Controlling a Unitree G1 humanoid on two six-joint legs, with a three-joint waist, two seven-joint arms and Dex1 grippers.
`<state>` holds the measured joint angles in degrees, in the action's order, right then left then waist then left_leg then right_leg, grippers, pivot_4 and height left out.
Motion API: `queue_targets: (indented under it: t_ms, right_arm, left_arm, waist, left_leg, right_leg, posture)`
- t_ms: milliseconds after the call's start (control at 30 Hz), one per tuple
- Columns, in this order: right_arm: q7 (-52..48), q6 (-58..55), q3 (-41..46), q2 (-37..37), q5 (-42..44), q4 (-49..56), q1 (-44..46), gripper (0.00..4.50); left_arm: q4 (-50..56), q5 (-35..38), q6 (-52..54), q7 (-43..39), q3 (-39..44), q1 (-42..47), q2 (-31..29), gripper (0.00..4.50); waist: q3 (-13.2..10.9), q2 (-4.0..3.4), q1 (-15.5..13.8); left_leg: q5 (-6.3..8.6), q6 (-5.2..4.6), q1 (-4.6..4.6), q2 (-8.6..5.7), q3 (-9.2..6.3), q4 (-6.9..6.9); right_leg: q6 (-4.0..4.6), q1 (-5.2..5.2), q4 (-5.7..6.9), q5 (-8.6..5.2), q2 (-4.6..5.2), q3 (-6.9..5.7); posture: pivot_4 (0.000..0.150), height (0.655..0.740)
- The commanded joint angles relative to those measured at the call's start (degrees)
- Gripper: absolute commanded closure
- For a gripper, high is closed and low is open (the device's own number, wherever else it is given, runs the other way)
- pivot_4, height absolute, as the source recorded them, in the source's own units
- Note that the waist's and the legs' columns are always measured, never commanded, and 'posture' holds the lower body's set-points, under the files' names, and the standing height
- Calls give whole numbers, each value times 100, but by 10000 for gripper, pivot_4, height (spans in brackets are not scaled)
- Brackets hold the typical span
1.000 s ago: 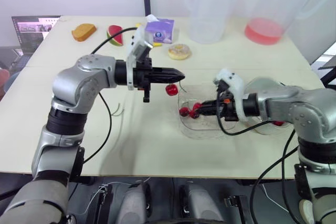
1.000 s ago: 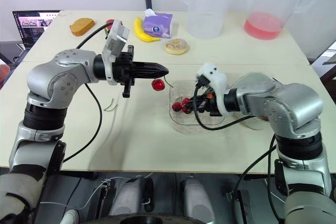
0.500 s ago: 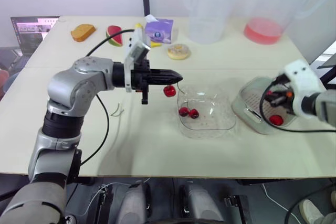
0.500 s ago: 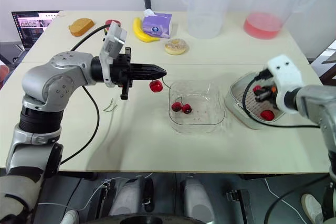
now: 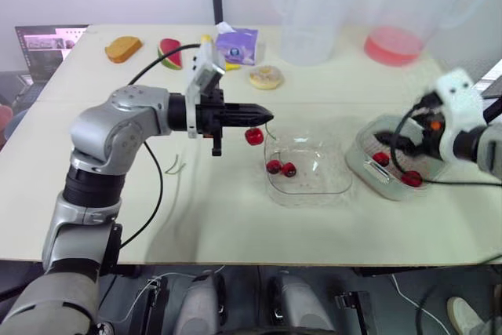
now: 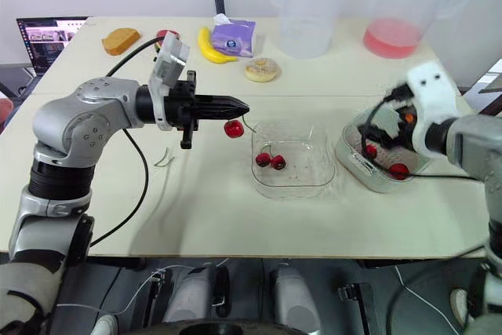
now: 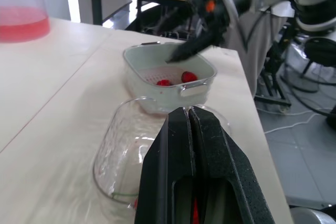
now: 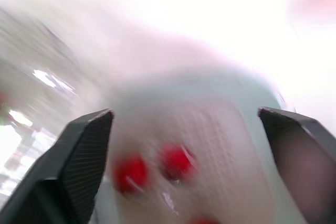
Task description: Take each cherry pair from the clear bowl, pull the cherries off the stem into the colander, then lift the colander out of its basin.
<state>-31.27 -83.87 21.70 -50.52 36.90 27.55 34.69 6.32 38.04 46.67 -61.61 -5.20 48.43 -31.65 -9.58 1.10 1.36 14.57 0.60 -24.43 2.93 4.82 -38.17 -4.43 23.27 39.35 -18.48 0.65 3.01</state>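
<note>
Destemming: left hand clamps thin stem bearing one red cherry; right hand, spread above white perforated colander, should next pull it off.

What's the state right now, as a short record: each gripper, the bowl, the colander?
left gripper: fingers shut, hanging cherry dangling by its stem, beside the clear bowl
right gripper: fingers open, above the colander
clear bowl: one cherry pair inside
colander: in its basin, at least two loose cherries
</note>
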Motion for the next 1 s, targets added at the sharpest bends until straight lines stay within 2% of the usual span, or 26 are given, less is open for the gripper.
queue_targets:
  t_ms: [33,100,200,367,567,833,933,1000]
  right_arm:
    - [-29,-756,294,1058,1009,450,686,133]
    - [120,-856,-28,1703,1442,601,759,133]
    - [359,-863,-439,2177,1688,644,755,133]
    - [658,-785,-771,2556,1548,338,830,133]
    - [708,-455,-957,2934,1606,-34,1048,133]
    - [755,-373,-1120,3069,1705,-152,1181,133]
    - [785,-345,-1171,3042,1671,-183,1156,8879]
    - [796,-310,-1230,3007,1633,-195,1127,19441]
  left_arm:
    - [36,41,-138,-71,148,107,-16,45000]
    - [21,44,-179,-129,124,136,16,45000]
    - [4,124,-164,-210,136,174,46,45000]
    - [-51,259,-96,-327,211,196,66,45000]
    - [-42,391,-39,-220,219,145,192,45000]
    - [-53,349,-52,-147,217,147,251,45000]
    - [-43,347,-53,-134,216,149,249,45000]
    - [-33,368,-36,-120,227,158,254,45000]
  waist:
    - [0,0,-9]
    - [1,2,-25]
    - [0,0,-75]
    - [0,0,-54]
    - [0,0,-21]
    - [0,0,-30]
    - [0,0,-29]
    - [0,0,-27]
  left_leg:
    - [-1,2,2,4,-3,1]
    - [-2,4,1,6,-9,4]
    - [-2,3,-12,-4,-5,3]
    - [13,-22,-20,-23,2,-13]
    - [6,-11,-19,-7,-3,-5]
    - [5,-10,-18,-7,-2,-5]
    - [5,-10,-18,-7,-2,-5]
    - [5,-10,-18,-7,-2,-5]
  right_leg:
    - [1,-1,0,0,0,-1]
    - [2,-2,0,0,0,-6]
    - [2,6,1,0,8,-8]
    - [-2,1,-6,1,32,-10]
    - [-1,10,1,1,13,-9]
    - [-1,9,2,1,14,-9]
    - [-1,9,2,1,14,-9]
    - [-1,9,2,1,14,-9]
  posture:
    - [1500,7400]
    - [1500,7400]
    - [1500,7400]
    - [1500,7400]
    - [1500,7400]
    - [1500,7400]
    - [1500,7400]
    - [1500,7400]
